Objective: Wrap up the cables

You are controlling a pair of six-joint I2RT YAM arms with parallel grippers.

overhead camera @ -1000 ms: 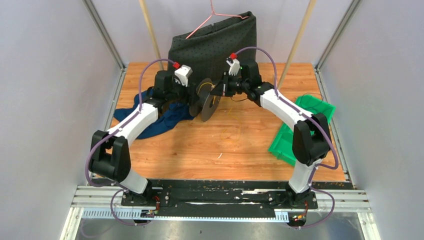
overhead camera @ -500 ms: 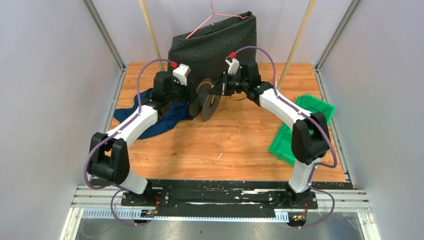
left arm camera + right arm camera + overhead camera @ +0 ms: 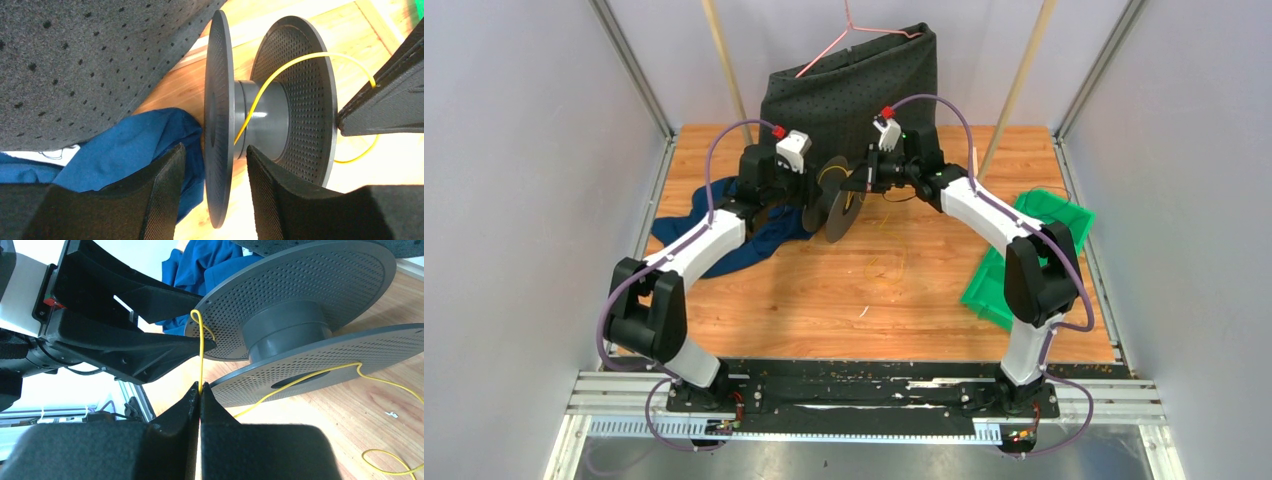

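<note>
**A:** Since the cable [image 3: 201,350] has to wind onto the hub, why is the spool [image 3: 260,117] standing on edge?

**B:** That way the gap between its flanges faces the right end effector [image 3: 200,390], which is clenched on the thin yellow strand just beside the rim. The strand runs from the hub, and the slack lies looped on the tabletop [image 3: 824,290].

**A:** And the left end effector [image 3: 215,150]?

**B:** Its fingers [image 3: 160,200] straddle one flange, probably to steady the spool. Gaps show on either side, so I cannot tell whether it grips.

**A:** And the arms?

**B:** Both reach forward to the far middle of the tabletop, wrists turned inward, facing each other across the spool.
</note>
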